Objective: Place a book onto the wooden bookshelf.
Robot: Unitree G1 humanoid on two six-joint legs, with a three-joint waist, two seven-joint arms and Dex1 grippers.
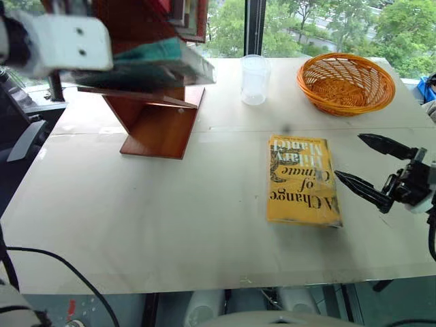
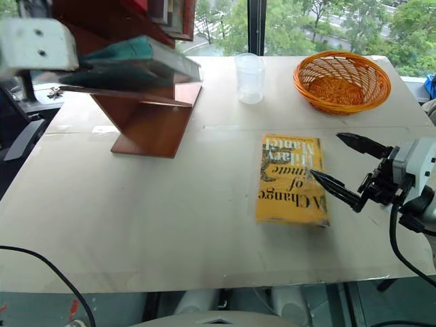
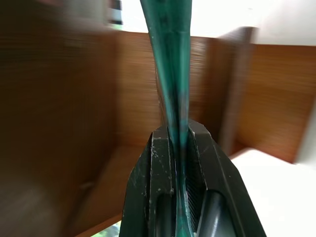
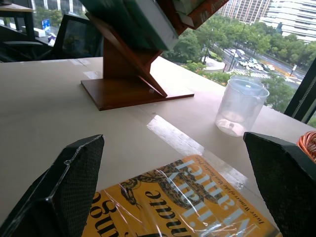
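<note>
— What's nearest us?

— The right tool [image 2: 344, 170], two black tapered fingers spread wide, holding nothing. It hangs just off the right edge of a glossy yellow paperback with black lettering [image 1: 300, 178], which lies flat in clear wrap on the pale, matte desk [image 1: 150, 218]. That isn't the book wanted.

— And the one that is?

— Over on the left, raised off the desk. The left tool [image 3: 178, 148] is clamped tight on the thin teal-green book in shiny clear wrap [image 1: 160, 61], pinching its edge between two black ribbed pads. The book lies roughly flat, its long axis running from the tool out toward the right, across the front of the reddish-brown slanted wooden bookshelf [image 1: 160, 119].

— So the left arm does the placing?

— I'd say so; it has the book and the shelf is right there, while the right tool is well apart. From the wrist the book's edge points straight into the warm-grained wooden bay, so I judge the move is to slide it in along its length, above the thin middle board. Whether it touches the wood yet, I can't tell.

— Further back?

— A clear plastic cup [image 1: 255, 80], then a round orange wicker basket [image 1: 345, 83] near the window.
</note>
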